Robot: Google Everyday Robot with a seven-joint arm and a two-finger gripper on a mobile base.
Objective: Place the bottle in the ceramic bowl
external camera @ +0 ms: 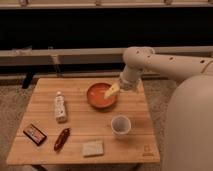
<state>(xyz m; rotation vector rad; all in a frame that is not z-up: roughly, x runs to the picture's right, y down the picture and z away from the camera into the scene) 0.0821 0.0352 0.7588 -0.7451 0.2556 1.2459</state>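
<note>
Tabletop point(137, 147): wooden, rectangular. Ceramic bowl point(95, 102): orange, middle of the boards toward 12 o'clock, near the far edge. Pincer point(112, 91): over the bowl's 3 o'clock side, its arm point(165, 62) entering from 3 o'clock; how far open, cannot tell. Bottle point(60, 107): on the boards at 9 o'clock of the bowl, apart from it, bare wood between. White cup point(121, 125): 5 o'clock of the bowl. Dark box point(35, 134), red packet point(61, 138) and pale pad point(93, 148): near the front edge.
</note>
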